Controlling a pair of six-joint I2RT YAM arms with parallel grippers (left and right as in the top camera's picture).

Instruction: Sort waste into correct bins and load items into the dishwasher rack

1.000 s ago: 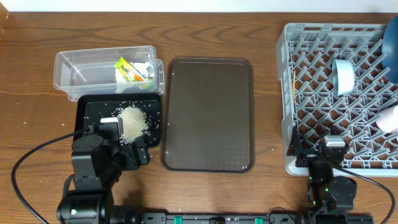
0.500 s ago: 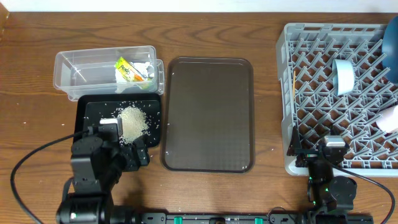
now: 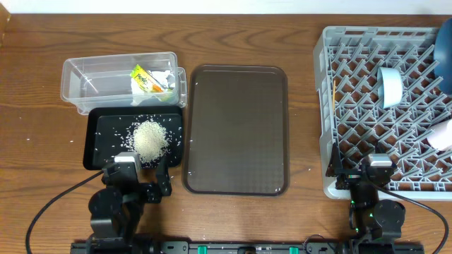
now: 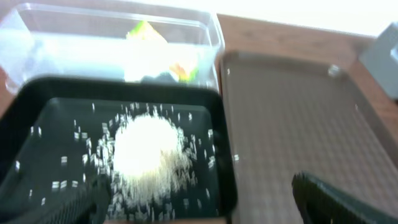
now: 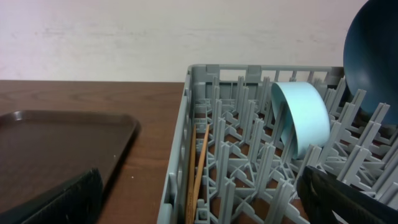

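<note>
The yellow-green wrapper lies in the clear tub; it also shows in the left wrist view. A pile of rice sits in the black tray, seen in the left wrist view too. The grey rack holds the pale blue bowl, the dark blue dish, a pink cup and the chopsticks. My left gripper is open and empty at the black tray's near edge. My right gripper is open and empty at the rack's near left corner.
A brown serving tray lies between the black tray and the rack. Loose rice grains are scattered on the black tray and on the wood around it. The green cup is not in view.
My left gripper has turned a little, still at the black tray's near edge. The rice pile now shows in full. The right arm has not moved.
</note>
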